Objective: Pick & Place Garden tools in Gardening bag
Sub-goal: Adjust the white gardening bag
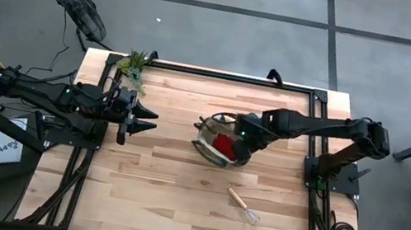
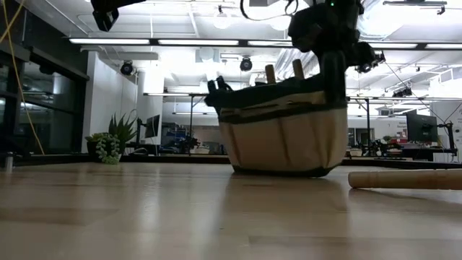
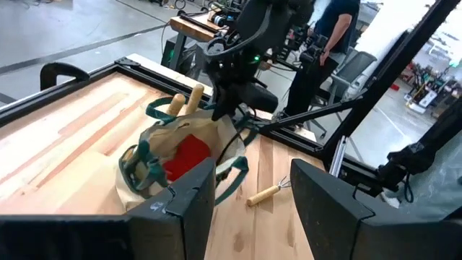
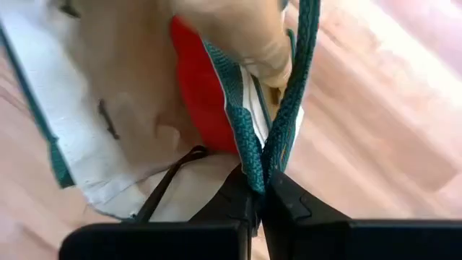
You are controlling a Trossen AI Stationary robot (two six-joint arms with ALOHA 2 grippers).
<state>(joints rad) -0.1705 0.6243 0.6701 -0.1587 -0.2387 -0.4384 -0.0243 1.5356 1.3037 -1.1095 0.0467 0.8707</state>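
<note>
The small round tan canvas gardening bag with dark green rim trim (image 1: 219, 141) is soft and collapses under load; its wall sags and it sits tilted on the light wooden table (image 1: 159, 191), so it is judged light, pliable and prone to tipping; the firmest hold is the woven trim or a loop handle, not the loose cloth wall.

The right gripper (image 4: 258, 193) sits at the bag's rim on the side toward the right arm's base; its fingers are pressed together on the dark green rim strap (image 4: 285, 115), which runs directly into the pinch; the red glove (image 4: 202, 94) lies inside the bag just beyond the fingertips; two wooden tool handles (image 3: 184, 100) stand up out of the opening on the same side of the bag as this gripper.

The wooden-handled wire rake (image 1: 243, 204) lies flat on the table, well apart from the right gripper, on the side toward the table's near edge; it is judged stiff and light; the round handle is the part to grasp, the thin wire tines being likely to bend or snag on the canvas.

The left gripper (image 1: 145, 118) hangs above the table well apart from the bag, its fingers spread with nothing between them; a green leafy plant sprig (image 1: 136, 62) lies behind it near the table corner.
</note>
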